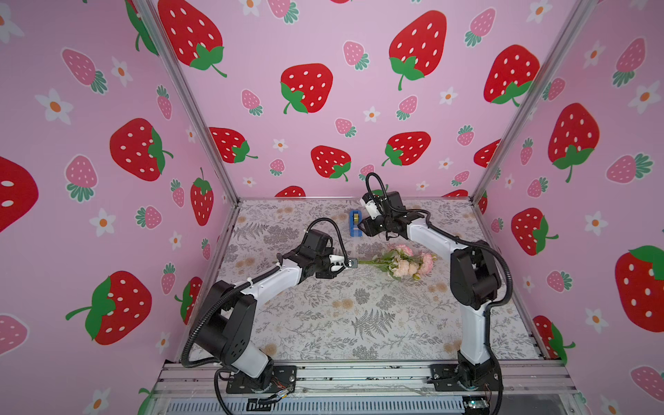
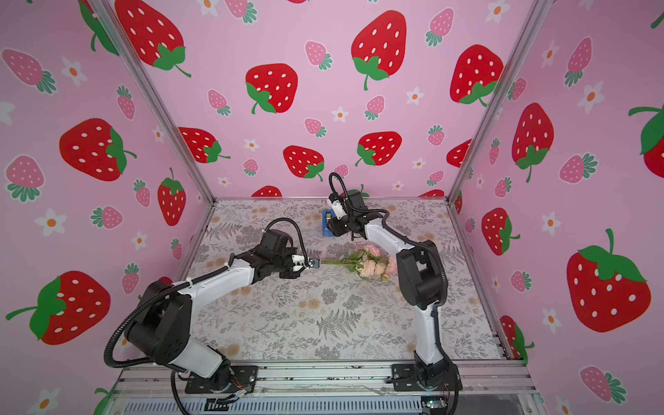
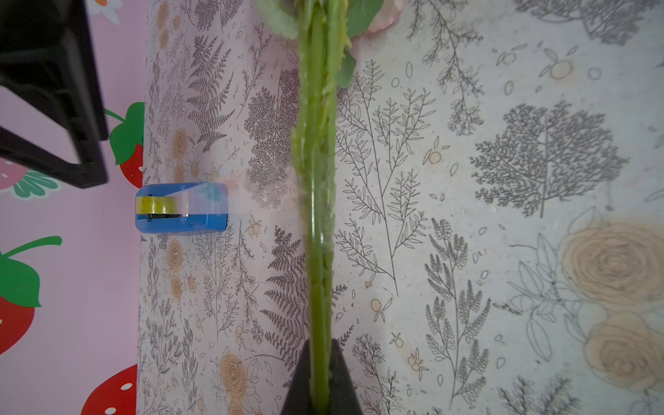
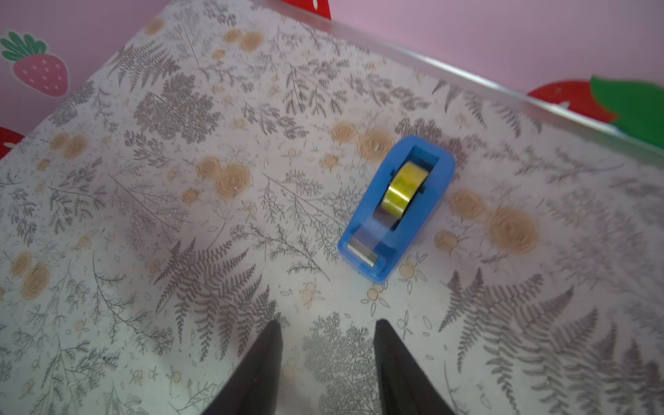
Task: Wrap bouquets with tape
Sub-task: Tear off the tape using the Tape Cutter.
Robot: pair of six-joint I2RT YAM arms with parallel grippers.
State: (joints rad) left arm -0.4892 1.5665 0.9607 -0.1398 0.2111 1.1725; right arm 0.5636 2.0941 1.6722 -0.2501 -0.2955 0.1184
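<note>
The bouquet (image 1: 406,264) (image 2: 370,264) lies on the floral table, its pink and cream blooms pointing toward the right arm. My left gripper (image 1: 352,264) (image 2: 314,263) (image 3: 319,345) is shut on the ends of its green stems (image 3: 318,179). Near the back edge stands the tape (image 1: 355,223) (image 2: 327,224) (image 3: 181,208) (image 4: 395,208), a yellowish roll in a blue dispenser. My right gripper (image 1: 362,227) (image 2: 332,230) (image 4: 327,323) hovers just short of the dispenser's cutter end. It is open, with only table between its fingers.
The metal rail (image 4: 503,90) of the back wall runs close behind the dispenser. The right arm's black elbow (image 1: 470,273) stands right beside the blooms. Pink strawberry walls close in the table on three sides.
</note>
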